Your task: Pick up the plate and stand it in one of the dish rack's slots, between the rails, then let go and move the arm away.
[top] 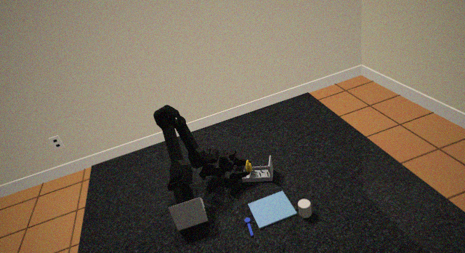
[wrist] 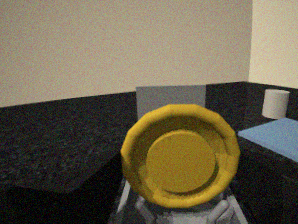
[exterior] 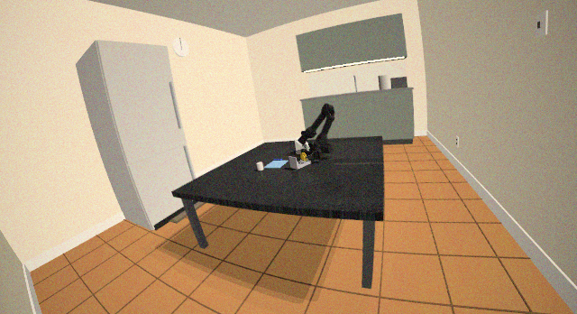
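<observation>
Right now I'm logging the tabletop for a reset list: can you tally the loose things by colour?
Yellow: 1, plate
Blue: 2, mat, spoon
White: 2, dish rack, cup
Grey: 1, box
Total: 6

The plate stands on edge at the dish rack's near end, held in the gripper. In the top view, a mat lies in front of the rack, a cup to its right, a spoon to its left, and a box further left.
</observation>
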You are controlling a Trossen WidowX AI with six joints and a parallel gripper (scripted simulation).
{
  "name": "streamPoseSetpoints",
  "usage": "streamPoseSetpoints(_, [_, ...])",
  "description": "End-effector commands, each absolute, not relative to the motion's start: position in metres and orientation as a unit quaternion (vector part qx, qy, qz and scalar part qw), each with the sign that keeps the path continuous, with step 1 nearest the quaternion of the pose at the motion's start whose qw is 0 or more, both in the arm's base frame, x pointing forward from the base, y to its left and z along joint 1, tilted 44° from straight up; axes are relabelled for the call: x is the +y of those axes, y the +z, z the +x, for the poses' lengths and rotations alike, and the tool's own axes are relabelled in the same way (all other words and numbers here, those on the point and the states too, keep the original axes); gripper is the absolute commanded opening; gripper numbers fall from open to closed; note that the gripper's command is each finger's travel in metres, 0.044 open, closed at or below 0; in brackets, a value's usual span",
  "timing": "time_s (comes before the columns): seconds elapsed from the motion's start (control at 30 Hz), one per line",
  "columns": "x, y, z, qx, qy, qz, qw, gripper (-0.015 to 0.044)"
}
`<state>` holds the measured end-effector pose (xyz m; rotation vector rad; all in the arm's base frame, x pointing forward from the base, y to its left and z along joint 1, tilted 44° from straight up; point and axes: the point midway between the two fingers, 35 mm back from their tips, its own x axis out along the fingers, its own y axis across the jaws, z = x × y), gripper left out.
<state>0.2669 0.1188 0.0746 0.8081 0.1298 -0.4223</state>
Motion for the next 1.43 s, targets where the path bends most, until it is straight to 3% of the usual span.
streamPoseSetpoints(0.0, [0.119,0.075,0.267,0.063,-0.204,0.39,0.896,0.0157])
streamPoseSetpoints(0.3, [0.119,0.075,0.267,0.063,-0.204,0.39,0.896,0.0394])
streamPoseSetpoints(0.33, [0.119,0.075,0.267,0.063,-0.204,0.39,0.896,0.04])
streamPoseSetpoints(0.67, [0.116,0.079,0.268,0.064,-0.205,0.39,0.896,0.04])
streamPoseSetpoints(1.1, [0.041,0.159,0.27,0.06,-0.207,0.378,0.9,0.04])
streamPoseSetpoints(1.4, [0.039,0.16,0.275,0.071,-0.206,0.393,0.893,0.04])
